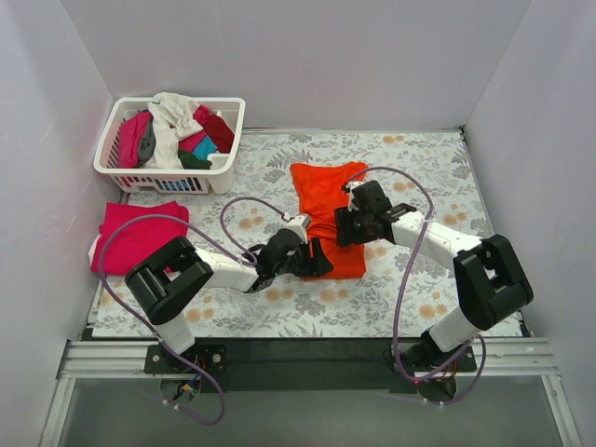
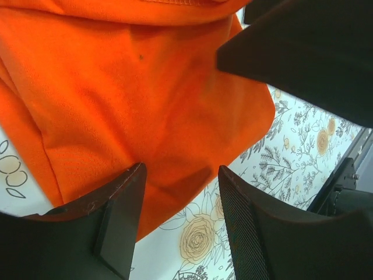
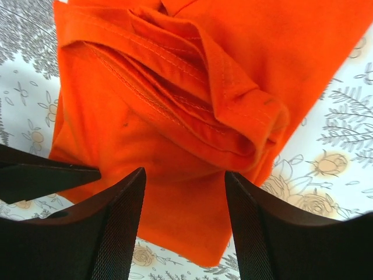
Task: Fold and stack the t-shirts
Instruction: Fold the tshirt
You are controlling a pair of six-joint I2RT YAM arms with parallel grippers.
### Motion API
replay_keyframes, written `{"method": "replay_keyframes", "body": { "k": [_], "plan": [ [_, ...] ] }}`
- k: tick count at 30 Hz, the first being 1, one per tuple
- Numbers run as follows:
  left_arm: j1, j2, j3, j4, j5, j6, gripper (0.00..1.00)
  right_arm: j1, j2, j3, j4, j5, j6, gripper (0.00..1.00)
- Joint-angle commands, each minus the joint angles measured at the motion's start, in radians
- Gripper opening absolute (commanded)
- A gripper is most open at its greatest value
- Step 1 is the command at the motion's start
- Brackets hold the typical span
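Note:
A bright orange t-shirt (image 1: 328, 200) lies folded into a long strip in the middle of the table. It also shows in the left wrist view (image 2: 134, 99) and in the right wrist view (image 3: 175, 122). My left gripper (image 1: 315, 259) is open and empty at the shirt's near left corner, just above the cloth. My right gripper (image 1: 346, 226) is open and empty over the shirt's right edge, where a folded sleeve bunches. A magenta-pink t-shirt (image 1: 140, 235) lies folded at the left edge.
A white slatted basket (image 1: 223, 140) at the back left holds several more shirts, white, dark red, pink and teal. The table has a floral cloth (image 1: 428, 177). White walls close in the left, back and right sides.

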Motion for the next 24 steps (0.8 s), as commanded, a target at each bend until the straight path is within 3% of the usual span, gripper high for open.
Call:
{"method": "replay_keyframes", "body": {
  "k": [1,10,24],
  "plan": [
    [-0.018,0.012,-0.03,0.014,-0.032,-0.005,0.5,0.015,0.052,0.032,0.032,-0.028,0.0,0.51],
    [-0.048,0.038,-0.056,-0.051,-0.129,0.031,0.49,0.03,0.201,0.149,0.03,0.026,0.005,0.5],
    [-0.088,0.012,-0.155,-0.057,-0.175,0.025,0.49,-0.005,0.371,0.451,-0.031,0.385,-0.007,0.55]
  ]
}}
